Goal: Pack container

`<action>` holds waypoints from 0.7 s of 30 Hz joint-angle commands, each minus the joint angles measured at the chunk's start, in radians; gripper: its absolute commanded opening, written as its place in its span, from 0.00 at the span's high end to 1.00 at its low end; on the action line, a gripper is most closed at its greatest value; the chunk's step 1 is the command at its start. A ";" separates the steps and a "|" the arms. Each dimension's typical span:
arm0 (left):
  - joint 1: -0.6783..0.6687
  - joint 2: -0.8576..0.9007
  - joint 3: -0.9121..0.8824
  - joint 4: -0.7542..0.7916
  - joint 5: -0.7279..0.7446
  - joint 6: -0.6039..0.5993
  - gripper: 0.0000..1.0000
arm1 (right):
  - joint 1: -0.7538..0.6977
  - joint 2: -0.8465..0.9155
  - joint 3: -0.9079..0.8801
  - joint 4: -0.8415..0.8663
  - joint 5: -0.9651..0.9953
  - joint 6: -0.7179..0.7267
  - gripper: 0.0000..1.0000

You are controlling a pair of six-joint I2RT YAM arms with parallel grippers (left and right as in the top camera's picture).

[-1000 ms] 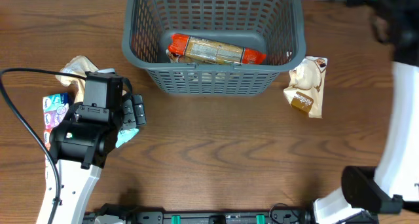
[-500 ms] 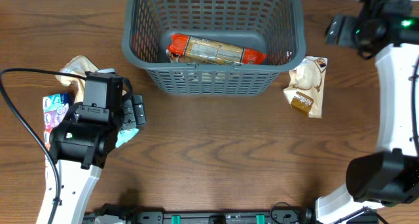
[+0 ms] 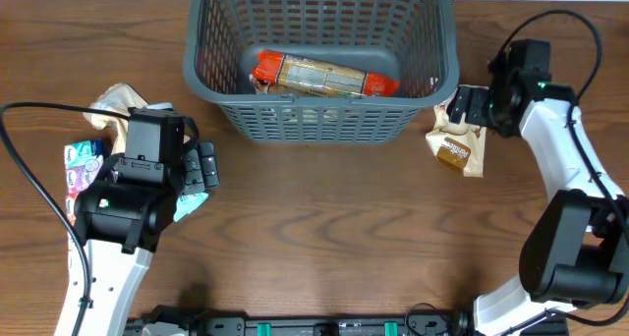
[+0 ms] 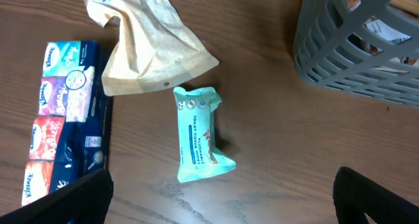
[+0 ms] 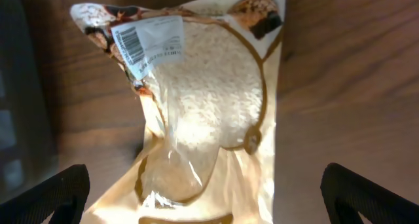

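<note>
A: How does the right end effector [image 5: 209,196] stand?
B: Spread wide and empty, hanging over the rice pouch [image 5: 209,99] on the bench [image 5: 340,86]. The container [image 3: 319,120] stands just to its left.
A: And the left end effector [image 4: 226,196]?
B: Wide open too, holding nothing. A teal pack [image 4: 198,133] lies just ahead of it, the container further ahead to its right.

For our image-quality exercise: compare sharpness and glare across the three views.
Right wrist: the cream pouch is soft and washed out by glare. Left wrist: the teal packet is crisp, evenly lit. Overhead: even light, the container sharp.
</note>
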 commanded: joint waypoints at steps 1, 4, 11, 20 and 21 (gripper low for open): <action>0.004 -0.002 0.002 -0.006 -0.001 0.013 0.03 | 0.015 0.000 -0.065 0.058 -0.034 -0.006 0.01; 0.004 -0.002 0.002 -0.006 -0.001 0.013 0.03 | 0.019 0.003 -0.103 0.123 -0.053 -0.006 0.01; 0.004 -0.002 0.002 -0.014 -0.001 0.013 0.03 | 0.045 0.073 -0.107 0.204 -0.061 0.014 0.01; 0.004 -0.002 0.002 -0.039 -0.001 0.013 0.03 | 0.060 0.185 -0.107 0.229 -0.068 0.040 0.01; 0.004 -0.002 0.002 -0.039 -0.001 0.013 0.03 | 0.060 0.187 -0.107 0.229 -0.068 0.040 0.01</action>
